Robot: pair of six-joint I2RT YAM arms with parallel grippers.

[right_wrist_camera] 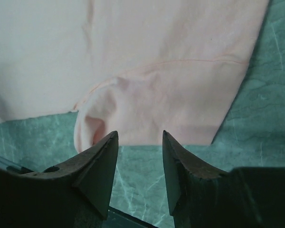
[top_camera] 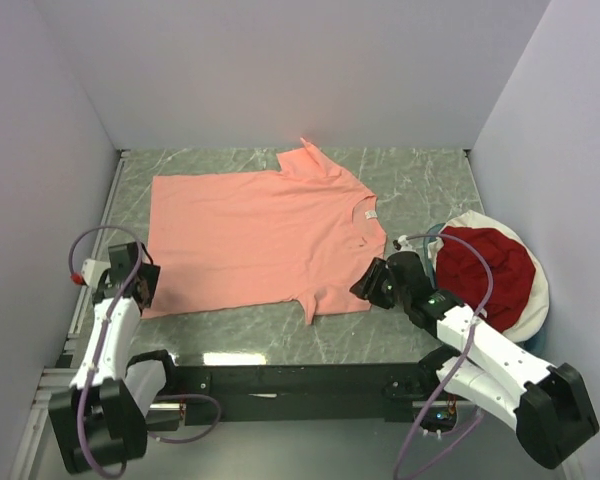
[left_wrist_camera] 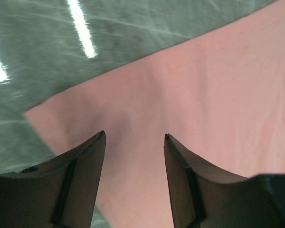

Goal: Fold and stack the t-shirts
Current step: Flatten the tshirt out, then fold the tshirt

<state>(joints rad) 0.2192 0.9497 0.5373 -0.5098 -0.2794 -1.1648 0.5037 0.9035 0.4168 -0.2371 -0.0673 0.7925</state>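
Two shirts in view. Flat on the green marbled surface [top_camera: 420, 180], a pink shirt [top_camera: 260, 235]: collar and small white label [top_camera: 368, 213] at its right end, hem at its left end, one sleeve toward the far wall, the near sleeve [top_camera: 315, 300] toward the arm bases. Lightly creased, otherwise smooth and unfolded.

Right of the pink shirt's collar and apart from it, a round white-rimmed basket [top_camera: 538, 300], with a red shirt [top_camera: 485, 270] bunched up inside.

Over the pink shirt's near hem corner, the left hand [top_camera: 140, 288], partly open and pinching nothing. In its wrist view, pink cloth below and between both dark fingers [left_wrist_camera: 80, 180], with bare surface beyond the hem edge. Not touching the cloth, but above it.

Just right of the pink shirt's near sleeve, the right hand [top_camera: 372, 282], likewise partly open and holding nothing. In its wrist view, the sleeve's open cuff just past the fingertips, a small puffed fold of cloth ahead of the left finger, and green surface under and between the tips.
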